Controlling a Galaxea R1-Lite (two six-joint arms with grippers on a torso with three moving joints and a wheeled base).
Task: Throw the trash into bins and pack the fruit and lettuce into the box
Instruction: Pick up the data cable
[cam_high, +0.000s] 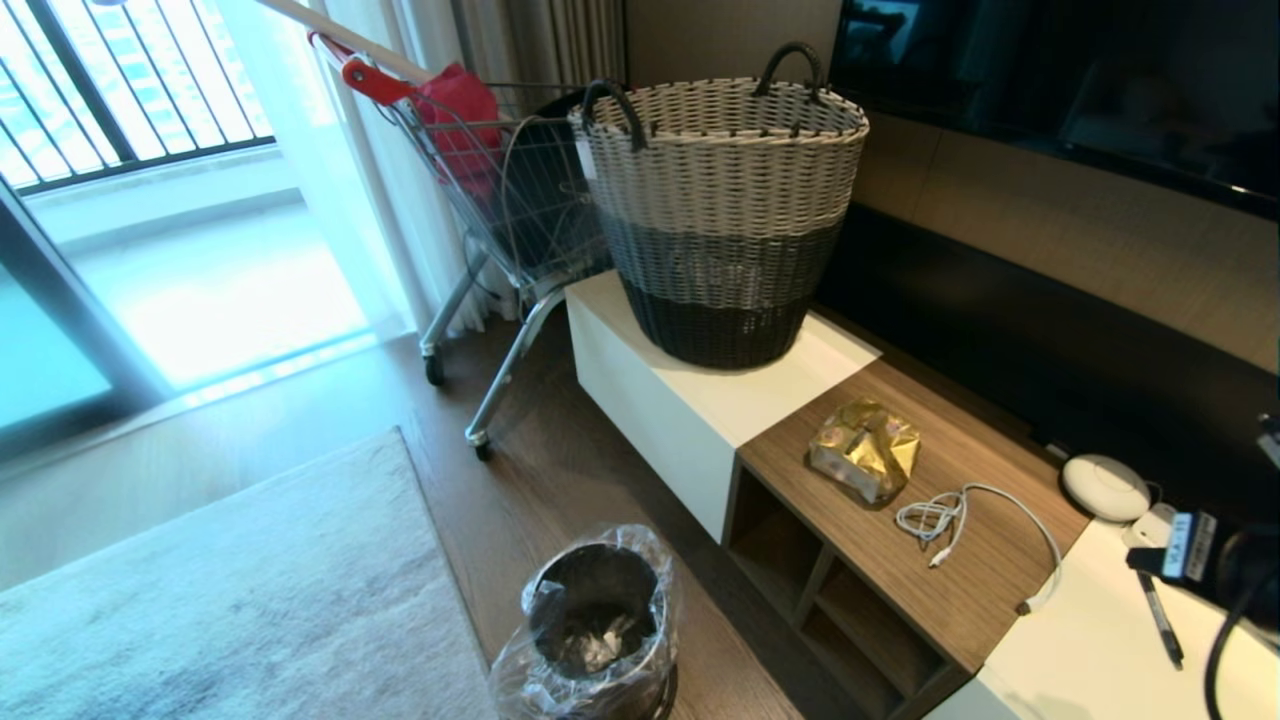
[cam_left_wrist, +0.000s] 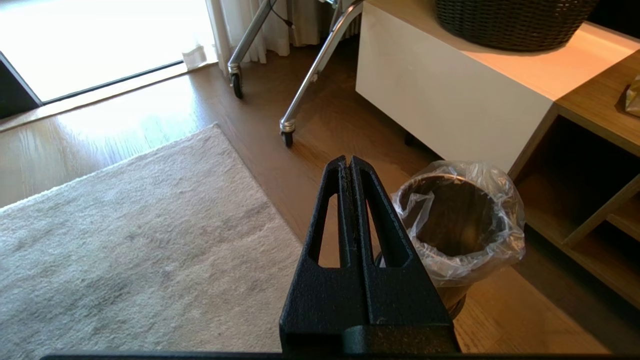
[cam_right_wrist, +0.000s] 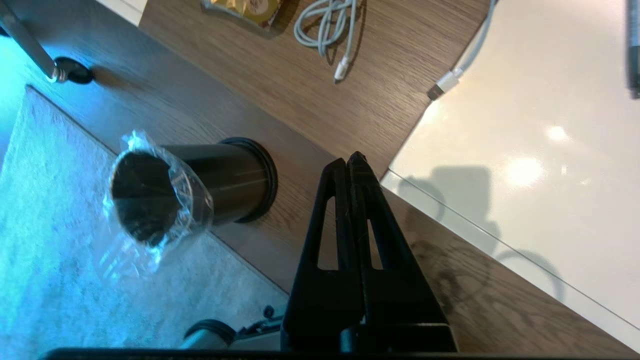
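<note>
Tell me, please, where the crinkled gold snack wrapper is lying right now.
In the head view, the crinkled shiny gold snack wrapper lies on the wooden shelf top, right of centre, between the tall woven basket and the coiled white cable.

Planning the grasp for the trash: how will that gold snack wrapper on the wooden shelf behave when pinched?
The gold snack wrapper looks crumpled and puffed, so it probably crushes easily. Its shiny foil may slip between the fingers. Being thin, it is likely very light and may slide if nudged.

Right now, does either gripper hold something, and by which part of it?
Nothing is held. The left gripper and the right gripper are both shut and empty; the gold wrapper lies untouched on the wooden shelf.
</note>
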